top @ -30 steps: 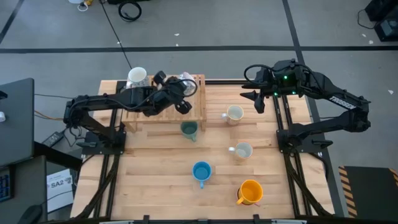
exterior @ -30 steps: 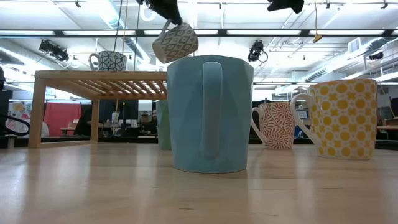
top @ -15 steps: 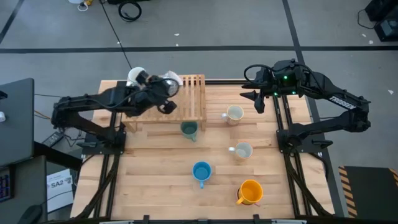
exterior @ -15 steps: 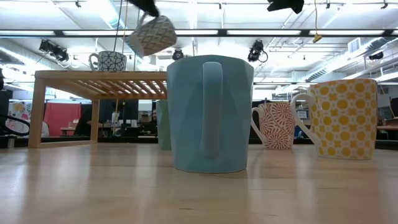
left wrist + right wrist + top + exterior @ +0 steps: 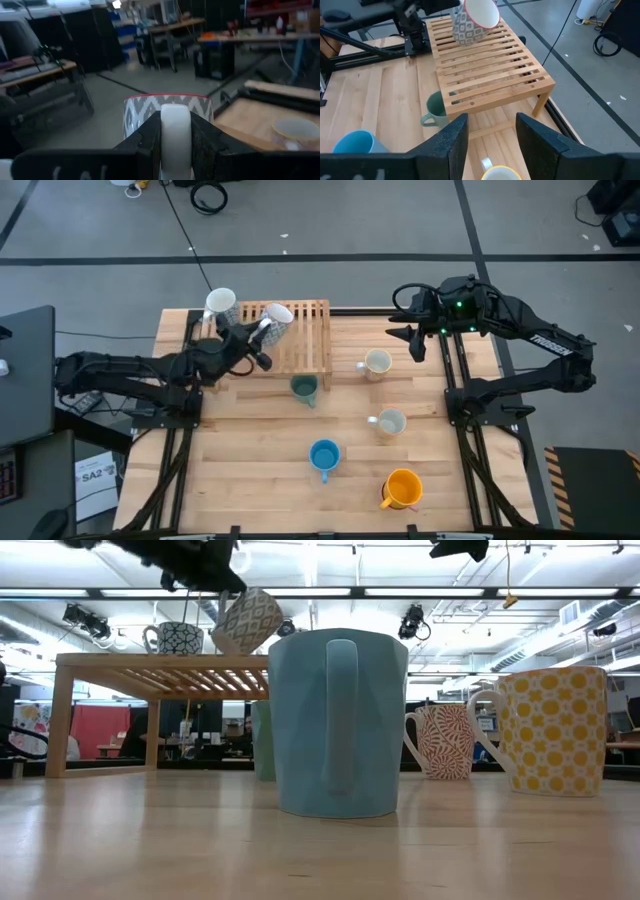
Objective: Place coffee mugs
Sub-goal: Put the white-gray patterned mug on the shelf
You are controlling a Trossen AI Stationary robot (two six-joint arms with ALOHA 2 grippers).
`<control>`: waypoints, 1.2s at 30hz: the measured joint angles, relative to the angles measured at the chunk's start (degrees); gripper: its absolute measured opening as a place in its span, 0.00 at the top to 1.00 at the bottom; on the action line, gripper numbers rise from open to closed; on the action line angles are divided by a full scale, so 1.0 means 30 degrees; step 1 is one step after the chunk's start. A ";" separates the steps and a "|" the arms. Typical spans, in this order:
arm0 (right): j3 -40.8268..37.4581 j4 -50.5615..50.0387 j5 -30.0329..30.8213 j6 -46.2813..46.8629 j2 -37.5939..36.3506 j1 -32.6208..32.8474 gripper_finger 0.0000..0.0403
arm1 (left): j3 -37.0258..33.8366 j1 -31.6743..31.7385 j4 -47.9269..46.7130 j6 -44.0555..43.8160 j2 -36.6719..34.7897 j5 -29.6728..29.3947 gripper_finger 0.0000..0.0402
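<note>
well, the only readable writing is "trossen" on the right arm's forearm (image 5: 548,340) and "sa2" on a paper sheet (image 5: 92,476) on the floor at the worktop's (image 5: 250,470) eight o'clock corner.

the left gripper (image 5: 262,332) hangs over the slatted wooden rack (image 5: 300,340) at the worktop's eleven o'clock; its jaws are closed tight on the handle of a grey-and-white patterned mug (image 5: 273,319), which is tilted and just above the slats in the low view, contact not clear. another patterned mug (image 5: 221,305) stands upright on the rack's outer end, just beside it.

the right gripper (image 5: 415,340) waits at one o'clock, jaws spread and holding nothing.

a green mug (image 5: 304,389) sits at the rack's near edge, partly under it. two cream mugs (image 5: 377,363) and (image 5: 390,423) stand right of centre, a blue mug (image 5: 323,455) at six o'clock, an orange mug (image 5: 402,488) toward five o'clock, all well apart. the rack's right half is bare slats, and the worktop's left half lies open toward seven o'clock.
</note>
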 joint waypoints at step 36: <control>-0.0510 0.3043 -0.0018 -0.0794 0.4873 0.0015 0.58 | -0.3707 -0.2033 0.5518 0.2074 0.0090 -0.5272 0.80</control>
